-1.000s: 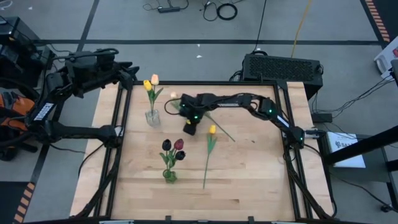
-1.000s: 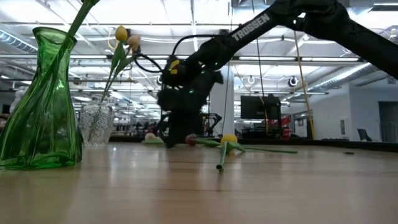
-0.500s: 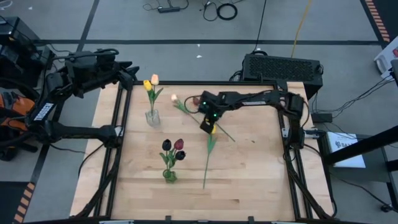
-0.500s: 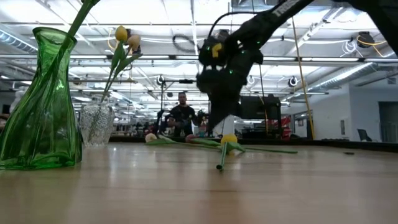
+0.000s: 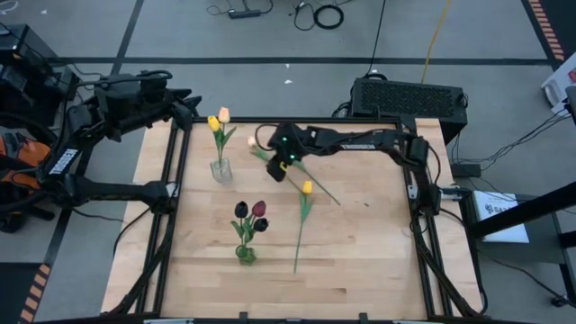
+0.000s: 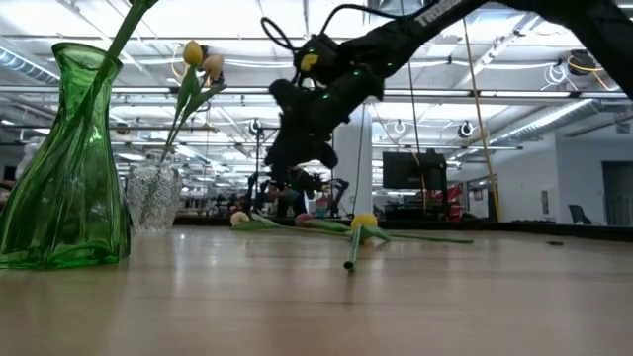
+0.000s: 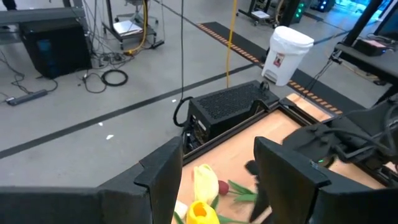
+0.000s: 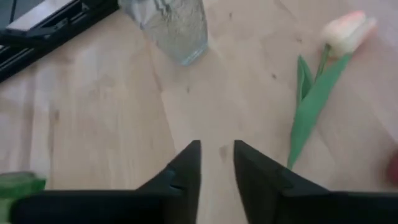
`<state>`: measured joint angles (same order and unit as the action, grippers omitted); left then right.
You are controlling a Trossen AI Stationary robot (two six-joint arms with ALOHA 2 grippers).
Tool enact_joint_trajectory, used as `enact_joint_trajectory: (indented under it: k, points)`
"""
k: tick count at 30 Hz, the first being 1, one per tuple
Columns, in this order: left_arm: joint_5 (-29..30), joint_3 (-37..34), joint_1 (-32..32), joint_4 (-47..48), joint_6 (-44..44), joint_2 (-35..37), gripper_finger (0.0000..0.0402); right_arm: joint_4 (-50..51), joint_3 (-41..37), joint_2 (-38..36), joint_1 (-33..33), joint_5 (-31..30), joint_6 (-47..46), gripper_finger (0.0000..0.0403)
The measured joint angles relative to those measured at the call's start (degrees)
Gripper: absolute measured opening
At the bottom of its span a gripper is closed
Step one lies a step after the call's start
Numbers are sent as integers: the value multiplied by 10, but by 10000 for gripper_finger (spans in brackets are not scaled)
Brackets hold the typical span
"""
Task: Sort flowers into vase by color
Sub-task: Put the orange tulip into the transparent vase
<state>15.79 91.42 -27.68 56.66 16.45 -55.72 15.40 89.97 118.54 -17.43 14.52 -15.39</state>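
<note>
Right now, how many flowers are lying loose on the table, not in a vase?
3 by what shows: a yellow tulip mid-table, a peach tulip near the clear vase, and a red tulip beside it. The right tool may hide another.

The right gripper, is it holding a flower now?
No, in the right wrist view the right gripper has bare table between its fingers, and the peach tulip lies apart from it.

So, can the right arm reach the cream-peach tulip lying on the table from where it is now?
Probably yes. The right gripper hangs well above the table, fingers slightly apart and empty, and the cream-peach tulip lies close ahead on bare wood. The clear vase stands off to one side, not between them.
</note>
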Motion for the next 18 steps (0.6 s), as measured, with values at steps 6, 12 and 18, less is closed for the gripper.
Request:
enact_joint_trajectory:
  k: [6,12,18]
  points:
    - [-5,0,0,5,12,0,206,97,113,100,-1,-49,18,166]
    - [-6,0,0,29,13,0,206,174,221,166,-2,-117,73,215]
    - [-6,0,0,34,27,0,206,207,262,203,6,-160,98,237]
